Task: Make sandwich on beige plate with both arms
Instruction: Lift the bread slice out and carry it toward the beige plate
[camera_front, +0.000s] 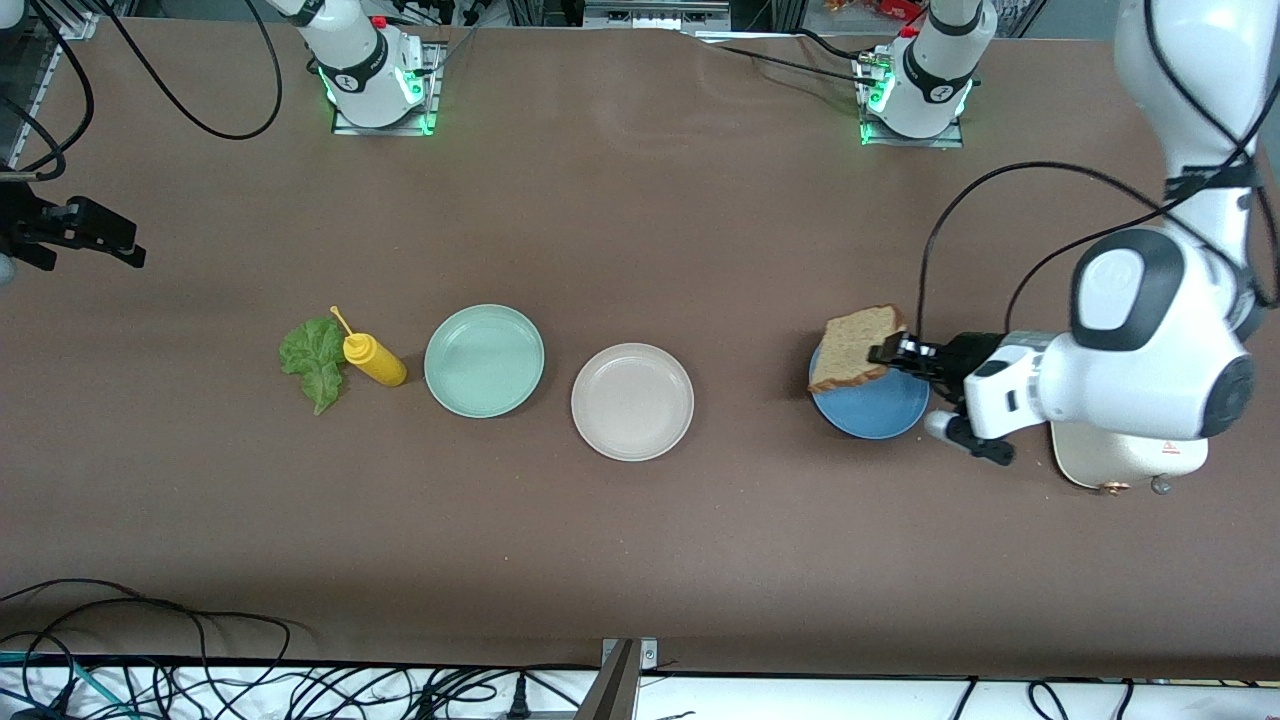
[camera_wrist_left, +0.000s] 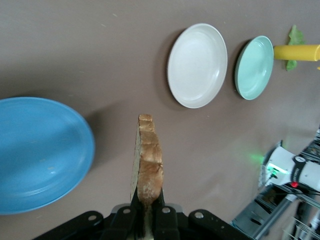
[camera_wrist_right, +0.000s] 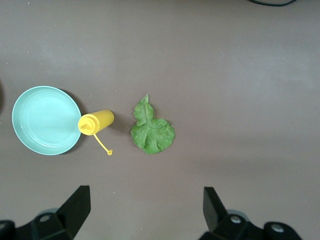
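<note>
One slice of bread (camera_front: 856, 346) sits clenched in my left gripper (camera_front: 893, 352), raised over the blue plate (camera_front: 872, 411); my left wrist view shows it edge-on (camera_wrist_left: 148, 160). My right gripper (camera_wrist_right: 145, 202) hangs spread wide over the table's right-arm end, and only its wrist view shows that gap. The lettuce leaf (camera_front: 314, 360) is near the yellow bottle (camera_front: 373, 358), which lies beside the mint green plate (camera_front: 484, 360). Between that and the blue plate, the beige plate (camera_front: 632, 401) lies bare, open table all round it. A cream appliance (camera_front: 1115, 460) sits under my left arm.

Bread slice (camera_front: 856, 346) in left pincer (camera_front: 882, 354) over plate (camera_front: 880, 415).
</note>
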